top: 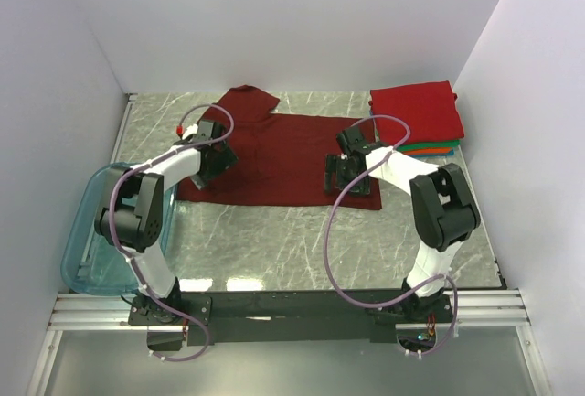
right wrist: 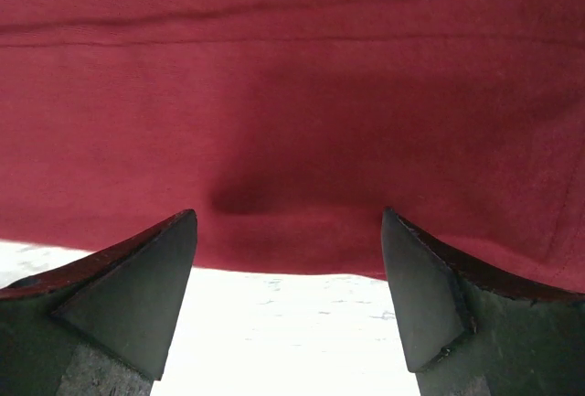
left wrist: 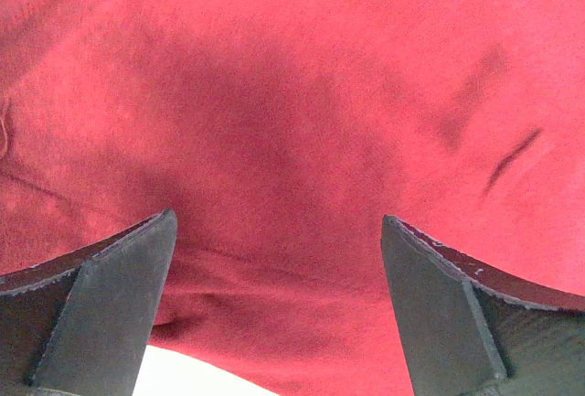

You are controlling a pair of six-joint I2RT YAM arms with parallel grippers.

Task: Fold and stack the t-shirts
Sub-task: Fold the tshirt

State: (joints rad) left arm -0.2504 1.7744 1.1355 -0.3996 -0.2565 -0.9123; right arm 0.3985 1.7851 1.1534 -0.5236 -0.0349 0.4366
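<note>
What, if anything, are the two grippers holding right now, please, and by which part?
Nothing is held: the left gripper and right gripper both stand open over the maroon t-shirt.

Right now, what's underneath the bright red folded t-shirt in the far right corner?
Only thin front edges peek out under the bright red t-shirt: a green t-shirt over an orange t-shirt, then a blue t-shirt. The red one covers the rest.

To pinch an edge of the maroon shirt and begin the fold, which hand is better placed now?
Probably the right. The right hand is open, and the edge of the maroon shirt runs straight across just beyond its fingertips, over the table. The left hand, also open, faces mostly cloth.
</note>
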